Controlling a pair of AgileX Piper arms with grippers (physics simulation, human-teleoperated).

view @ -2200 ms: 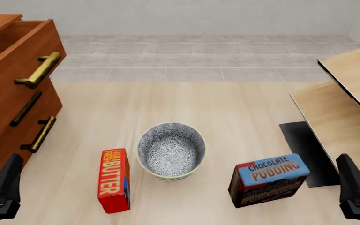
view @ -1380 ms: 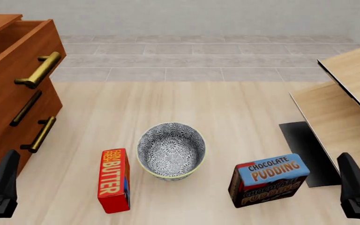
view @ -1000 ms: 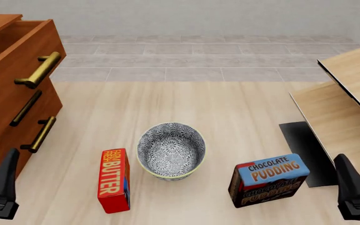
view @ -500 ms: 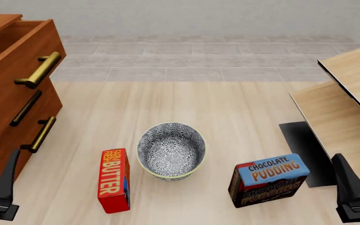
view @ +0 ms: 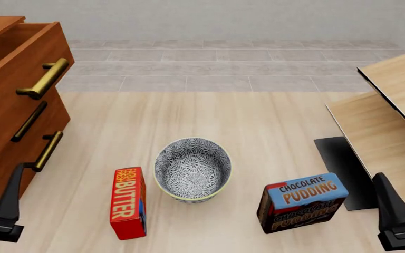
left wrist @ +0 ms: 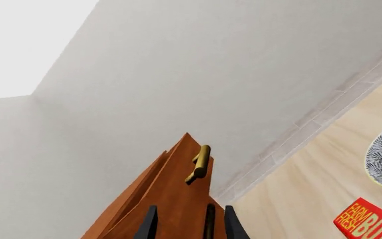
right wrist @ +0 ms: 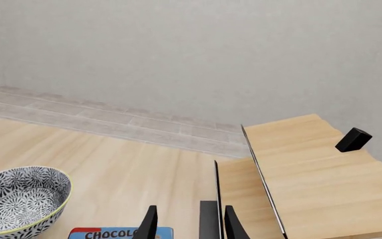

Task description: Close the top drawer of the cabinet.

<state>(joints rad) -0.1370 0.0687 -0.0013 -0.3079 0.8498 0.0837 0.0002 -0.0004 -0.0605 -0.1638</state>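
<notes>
At far left of the desk (view: 259,116), the cabinet (view: 6,147) has its top drawer (view: 19,79) pulled out. Left pincer (view: 6,203) hovers released just beside the cabinet's lower front; right pincer (view: 397,216), also released, sits near the pudding box (view: 302,202).

The cabinet (view: 6,121) is reddish-brown wood; its top drawer (view: 16,63) carries a brass handle (view: 44,79). The worktop (view: 259,121) is pale wood grain. The bowl (view: 192,168) shows a blue-grey floral pattern. At its 8 o'clock, the butter box (view: 127,203) is red with yellow lettering. The pudding box (view: 302,202) is brown, labelled blue. Both tools are black.
</notes>
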